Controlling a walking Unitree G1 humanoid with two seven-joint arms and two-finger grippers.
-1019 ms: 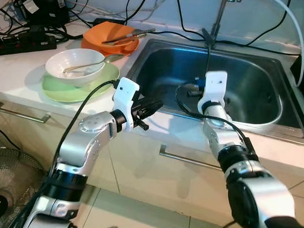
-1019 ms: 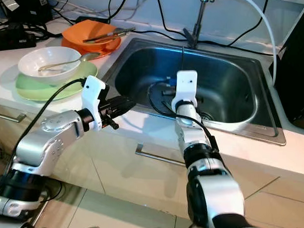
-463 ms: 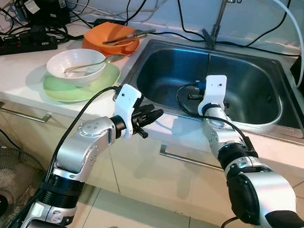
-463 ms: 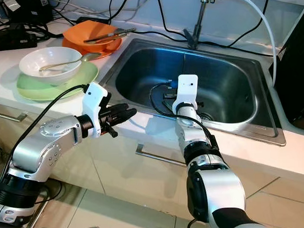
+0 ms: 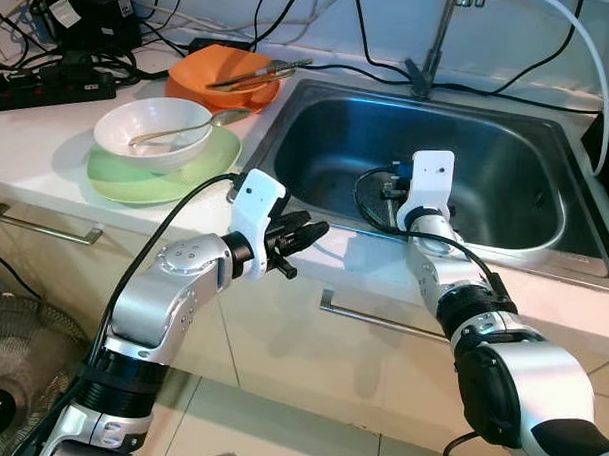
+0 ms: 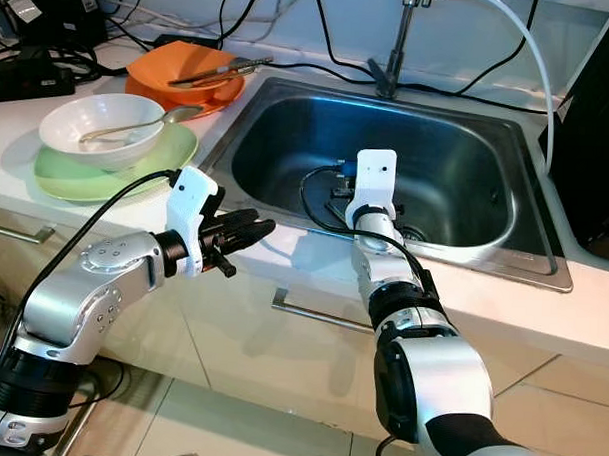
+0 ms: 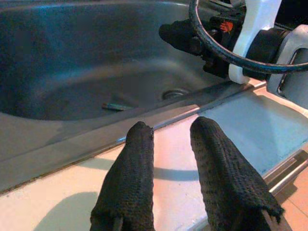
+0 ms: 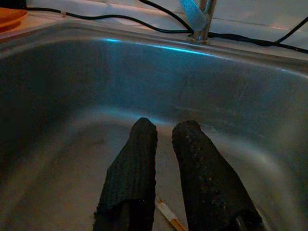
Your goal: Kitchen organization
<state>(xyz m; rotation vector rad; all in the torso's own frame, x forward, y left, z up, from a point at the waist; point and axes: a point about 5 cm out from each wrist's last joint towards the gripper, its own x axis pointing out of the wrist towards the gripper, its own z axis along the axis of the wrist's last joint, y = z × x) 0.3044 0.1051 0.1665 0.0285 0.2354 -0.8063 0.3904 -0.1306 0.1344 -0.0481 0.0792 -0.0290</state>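
The white counter (image 5: pixel 47 154) runs across the upper half of the head views, with cabinet fronts and metal bar handles (image 5: pixel 39 227) below it. Set into it at upper centre and right is the large stainless steel sink basin (image 5: pixel 505 210), a chrome tap stem (image 5: pixel 436 37) rising at its back edge among black cables.

At centre right, the silver right arm reaches over the sink's front rim, and the right end effector (image 8: pixel 163 132) hangs inside the basin above its floor; its two black fingers (image 8: pixel 132 168) stand slightly apart with a narrow gap, gripping nothing. A thin pale stick (image 8: pixel 168 214) lies on the basin floor under them.

At lower left to centre, the silver left arm holds the left end effector (image 5: pixel 306 231) over the counter's front edge, just short of the sink rim, its fingers (image 7: pixel 130 183) a little spread and empty.

At upper left sits a pale green round plate (image 5: pixel 121 182) carrying a white bowl (image 5: pixel 153 133) with a metal spoon (image 5: pixel 173 133) lying in it. Behind it, beside the sink's left corner, is an orange dish (image 5: pixel 205 79) with utensils (image 5: pixel 258 71) across it. A small dark item (image 7: pixel 115 106) lies near the drain (image 7: pixel 174 93).
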